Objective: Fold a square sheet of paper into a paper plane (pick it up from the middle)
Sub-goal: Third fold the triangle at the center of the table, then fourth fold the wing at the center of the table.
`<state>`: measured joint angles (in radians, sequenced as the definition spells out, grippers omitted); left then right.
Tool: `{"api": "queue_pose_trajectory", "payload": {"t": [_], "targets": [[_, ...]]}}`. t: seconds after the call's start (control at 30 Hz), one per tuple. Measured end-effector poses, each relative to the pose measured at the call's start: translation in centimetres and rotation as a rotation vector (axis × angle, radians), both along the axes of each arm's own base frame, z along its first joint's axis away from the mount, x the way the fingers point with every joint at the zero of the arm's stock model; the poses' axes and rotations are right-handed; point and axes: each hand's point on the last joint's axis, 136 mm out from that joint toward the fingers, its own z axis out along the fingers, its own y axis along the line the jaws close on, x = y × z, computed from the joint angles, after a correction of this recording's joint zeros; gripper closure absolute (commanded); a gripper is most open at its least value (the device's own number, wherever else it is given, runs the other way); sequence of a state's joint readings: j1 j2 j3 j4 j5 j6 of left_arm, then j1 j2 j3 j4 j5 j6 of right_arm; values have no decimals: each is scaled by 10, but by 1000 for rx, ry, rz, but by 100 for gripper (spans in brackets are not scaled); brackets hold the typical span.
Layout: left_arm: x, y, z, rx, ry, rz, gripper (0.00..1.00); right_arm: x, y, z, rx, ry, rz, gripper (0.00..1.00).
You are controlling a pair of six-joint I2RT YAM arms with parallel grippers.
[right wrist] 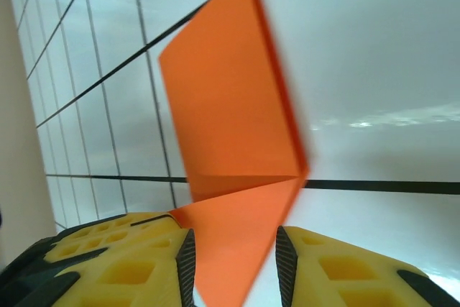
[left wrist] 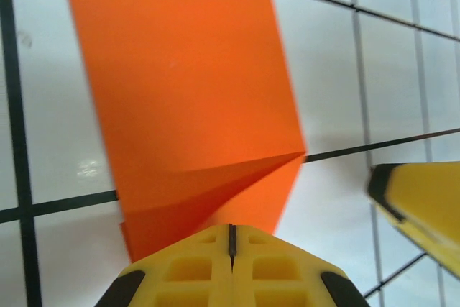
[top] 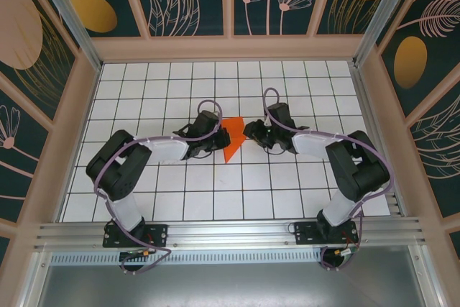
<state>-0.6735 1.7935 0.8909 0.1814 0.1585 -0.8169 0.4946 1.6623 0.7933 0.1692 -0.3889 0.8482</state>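
**Item under work.** The square sheet of paper (top: 232, 141) sits at mid-desk between the two arms. It is partly folded: the left wrist view shows a crease and a doubled lower flap. It is not yet a pointed dart.

**Left fingers** (left wrist: 205, 267). They are closed tight on the near edge of the sheet, with no gap between the pads.

**Right fingers** (right wrist: 323, 267). They stand apart with the sheet's lower corner between them. No clamping pressure on the paper is evident.

**Surface.** The white gridded desk (top: 180, 199) lies under the sheet. I cannot tell whether the sheet touches it.

**Assessment.** Work appears to be at an early fold, with the left side alone securing the paper. Most of the folding remains.

**Next move, as judged.** The right fingers need a fresh hold on a free edge or corner, aligned to the existing crease, while the left grip acts as the anchor. The thin paper may flex or slip, so the approach should be slow and square to the edge.
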Motion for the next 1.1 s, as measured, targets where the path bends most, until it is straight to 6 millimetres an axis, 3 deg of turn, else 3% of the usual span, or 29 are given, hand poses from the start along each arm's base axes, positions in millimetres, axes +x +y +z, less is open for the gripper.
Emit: {"api": "queue_pose_trajectory", "payload": {"t": [0.13, 0.47, 0.87, 1.1], "targets": [[0, 9, -14, 56, 21, 29, 98, -2, -1, -5, -5, 14, 0, 60], [3, 18, -17, 99, 12, 63, 97, -5, 5, -33, -11, 90, 33, 60], [3, 18, -18, 102, 15, 62, 96, -4, 20, -33, 52, 94, 88, 66], [3, 19, -18, 104, 15, 63, 95, -2, 30, -23, 113, 61, 124, 74]]}}
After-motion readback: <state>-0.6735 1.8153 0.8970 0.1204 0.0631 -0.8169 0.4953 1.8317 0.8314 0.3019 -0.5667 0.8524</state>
